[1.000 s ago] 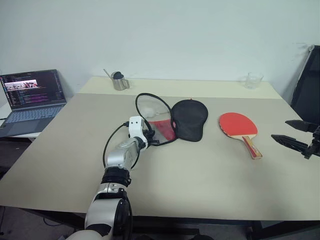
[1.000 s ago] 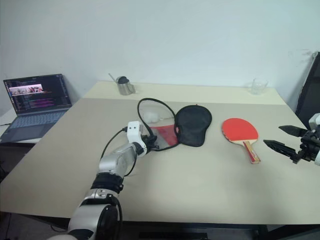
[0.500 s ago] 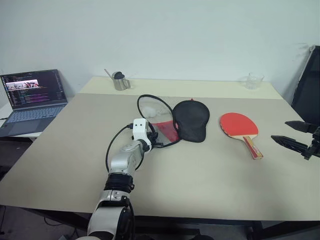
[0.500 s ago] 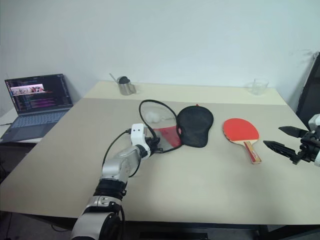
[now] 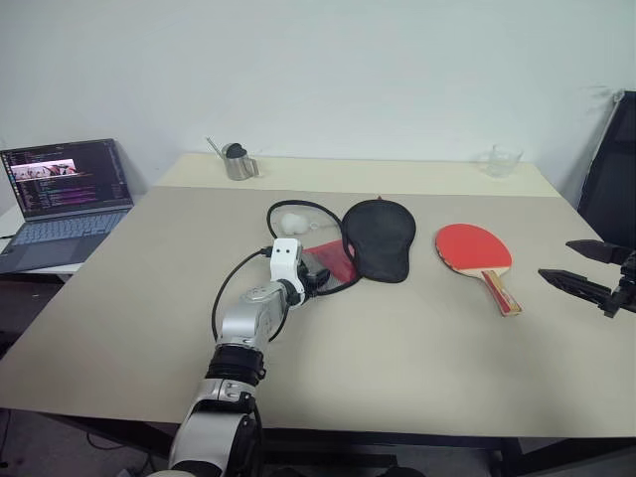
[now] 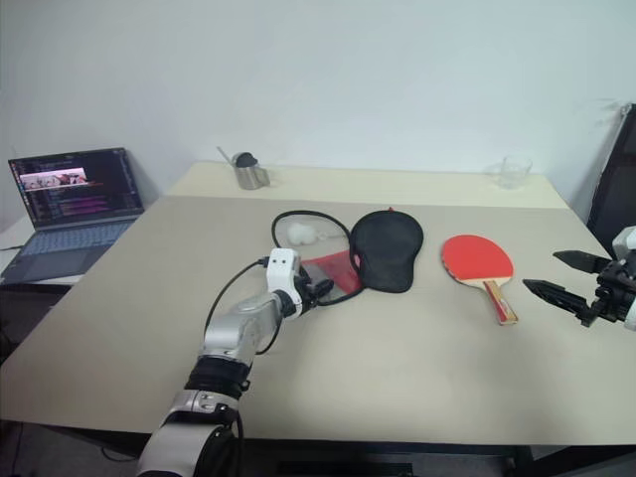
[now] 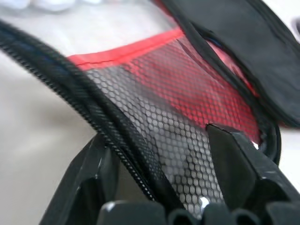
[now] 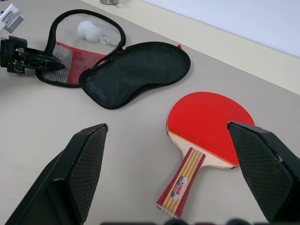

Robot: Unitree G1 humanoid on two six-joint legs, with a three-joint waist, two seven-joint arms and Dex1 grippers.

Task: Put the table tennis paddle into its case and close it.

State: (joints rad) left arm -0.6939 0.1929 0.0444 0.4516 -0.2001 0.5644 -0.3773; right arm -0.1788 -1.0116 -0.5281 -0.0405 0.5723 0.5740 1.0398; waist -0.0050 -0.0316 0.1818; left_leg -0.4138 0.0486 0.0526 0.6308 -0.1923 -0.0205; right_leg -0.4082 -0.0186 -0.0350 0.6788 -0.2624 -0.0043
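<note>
Matte beige table [image 5: 417, 338]; round red paddle [image 5: 475, 248].

On the worktop [image 5: 417, 338] the case [image 5: 348, 238] lies opened flat, the left gripper [image 5: 316, 276] at its clear side. The table tennis paddle [image 5: 477, 251] lies just beside it; the right gripper [image 5: 586, 266] hovers open-jawed.

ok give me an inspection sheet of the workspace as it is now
surface: beige table, mostly bare.
job's things: table tennis paddle lies red face up, outside the case, which lies unzipped and spread flat.
clutter: small white ball under the case's clear side; metal cup and clear glass at the far edge.
grippers: left gripper at the case's zip edge, fingers apart astride it; right gripper open, off the paddle.
cables: black cable looping along the left wrist.
surroundings: open laptop on a side table, white wall.
</note>
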